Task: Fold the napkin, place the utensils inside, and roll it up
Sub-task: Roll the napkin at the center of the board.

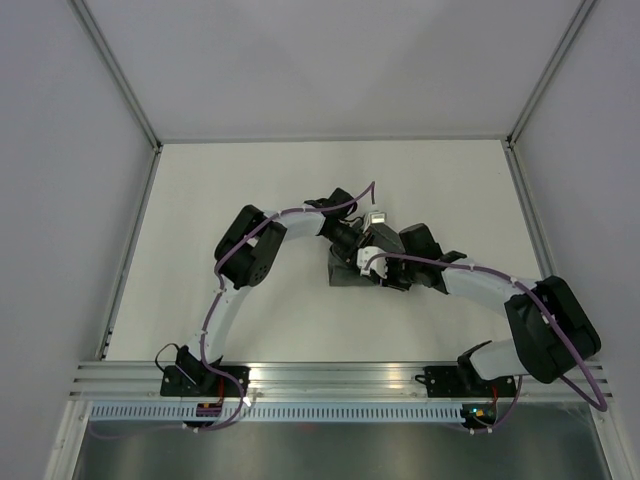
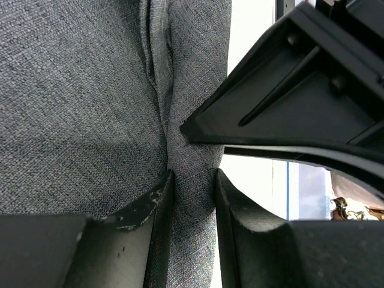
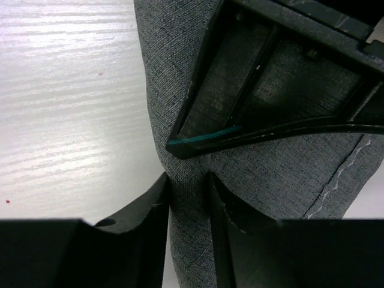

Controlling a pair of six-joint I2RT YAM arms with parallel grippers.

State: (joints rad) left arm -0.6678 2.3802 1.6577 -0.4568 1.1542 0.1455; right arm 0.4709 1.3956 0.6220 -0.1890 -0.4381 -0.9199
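Note:
The dark grey napkin (image 1: pixel 347 272) lies bunched at the middle of the white table, mostly hidden under both wrists. My left gripper (image 1: pixel 358 243) is shut on a fold of the napkin (image 2: pixel 90 102); its jaws pinch the cloth (image 2: pixel 192 180). My right gripper (image 1: pixel 372 262) is shut on the napkin (image 3: pixel 282 174) too, its jaws clamping a fold (image 3: pixel 189 183), with the left gripper's black finger just above. A pale stitched line (image 3: pixel 342 174) runs along the napkin's edge. No utensils are in view.
The white table (image 1: pixel 250 200) is enclosed by pale walls with metal frame rails (image 1: pixel 130 260) at left and right. An aluminium rail (image 1: pixel 330 375) carries both arm bases at the near edge. Purple cables run along both arms.

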